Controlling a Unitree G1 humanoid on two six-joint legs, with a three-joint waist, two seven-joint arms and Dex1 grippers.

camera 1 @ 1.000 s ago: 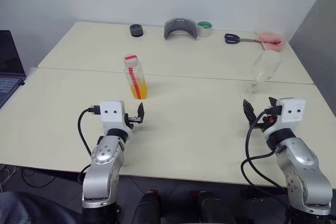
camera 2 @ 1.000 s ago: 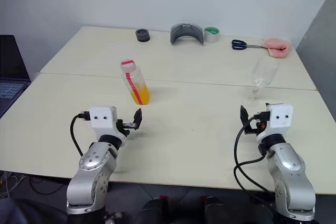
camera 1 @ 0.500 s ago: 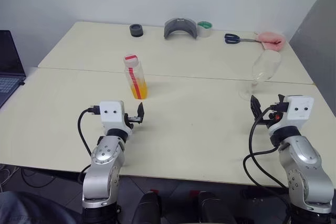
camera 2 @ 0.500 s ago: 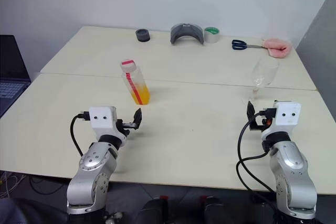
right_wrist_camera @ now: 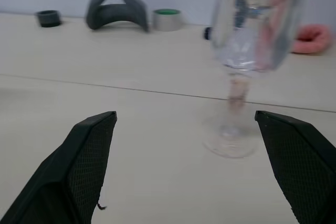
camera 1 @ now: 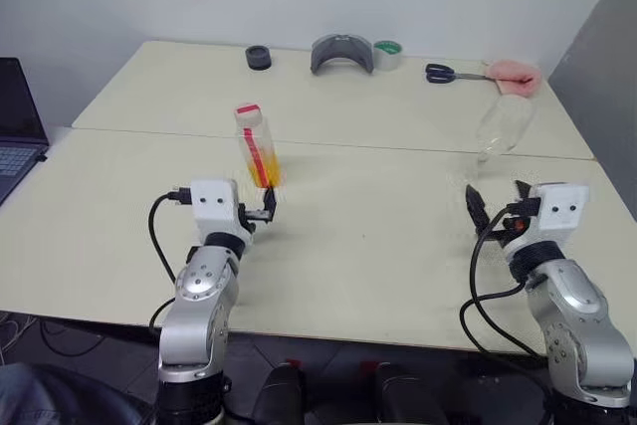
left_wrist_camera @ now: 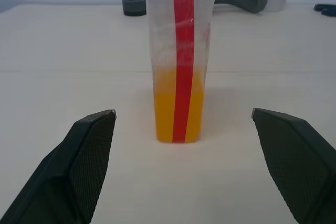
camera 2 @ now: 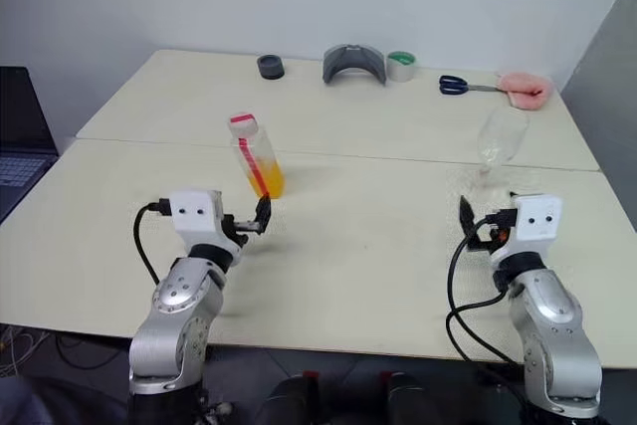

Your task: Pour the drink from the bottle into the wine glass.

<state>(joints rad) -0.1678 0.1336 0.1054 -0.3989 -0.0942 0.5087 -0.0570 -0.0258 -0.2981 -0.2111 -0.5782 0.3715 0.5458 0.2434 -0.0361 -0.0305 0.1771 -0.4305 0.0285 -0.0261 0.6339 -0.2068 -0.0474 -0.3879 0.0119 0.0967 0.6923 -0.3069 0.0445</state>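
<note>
Standing upright just ahead of the wide-apart left gripper [camera 1: 267,208], the bottle [camera 1: 255,145] is lining up between its fingers; right gripper [camera 1: 495,208], also apart, is facing the wine glass [camera 1: 496,132].

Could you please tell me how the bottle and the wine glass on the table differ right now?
The bottle holds orange drink in its lower part; the wine glass is empty. The bottle is squarish, with a red stripe and a cap on; the wine glass has a rounded bowl on a thin stem and an open top. The bottle stands before the open left gripper, the wine glass before the open right gripper. Both are clear, upright and ungrasped.
</note>
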